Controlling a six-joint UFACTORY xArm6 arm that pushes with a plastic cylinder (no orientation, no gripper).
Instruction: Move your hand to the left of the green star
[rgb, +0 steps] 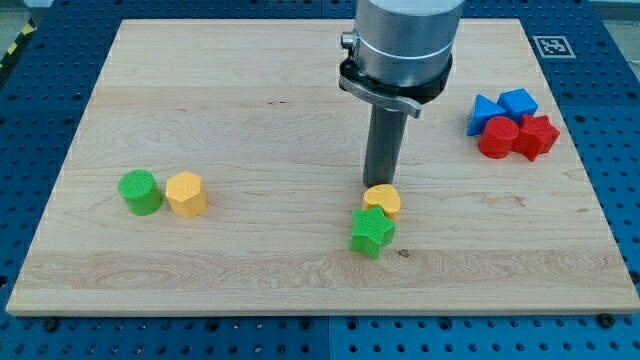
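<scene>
The green star (372, 232) lies on the wooden board (250, 100), a little below the middle and right of centre. A yellow block (383, 200) touches its upper edge; its shape is partly hidden. My tip (379, 187) comes down just above the yellow block, at its top edge, so it is above and slightly right of the green star. The rod hangs from the grey arm (400, 40) at the view's top.
A green cylinder (140, 192) and a yellow hexagon block (186, 193) sit side by side at the left. At the right, two blue blocks (500, 107) and two red blocks (517, 137) form a tight cluster near the board's edge.
</scene>
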